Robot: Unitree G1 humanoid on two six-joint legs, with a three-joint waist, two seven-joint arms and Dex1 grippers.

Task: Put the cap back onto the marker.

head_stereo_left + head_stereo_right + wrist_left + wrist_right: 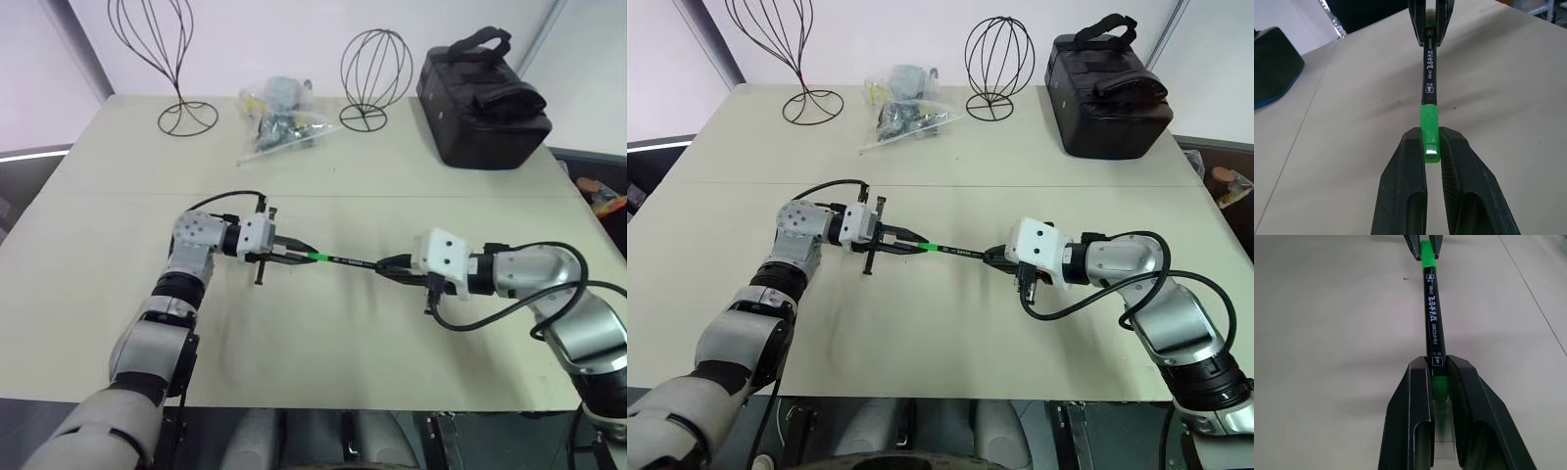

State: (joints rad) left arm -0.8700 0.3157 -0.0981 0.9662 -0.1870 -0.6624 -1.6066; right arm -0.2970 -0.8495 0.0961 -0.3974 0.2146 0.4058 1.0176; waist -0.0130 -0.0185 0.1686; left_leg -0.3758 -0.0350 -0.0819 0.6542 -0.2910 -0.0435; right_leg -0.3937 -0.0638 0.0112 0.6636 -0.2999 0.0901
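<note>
A: Marker [355, 262] hangs level above the table [323, 343], strung between the two arms — where does each end sit?

B: Left gripper is clamped on the green tail end, right gripper is pinched onto the cap [317, 257]. In the right wrist view the cap [1429, 129] meets the black barrel [1430, 68] in line; the tip is out of sight, so it looks seated or nearly so.

A: How will it handle?

B: Light and stiff, I'd judge — a slim plastic barrel that won't bend much, but smooth enough to slide through the pads if pushed hard along its length. The cap is tiny, so a pinch across its sides is the only hold, and the far grip on the tail gives little control of wobble.

A: Risk?

B: Any tilt between the hands could jam or pop the cap sideways.
</note>
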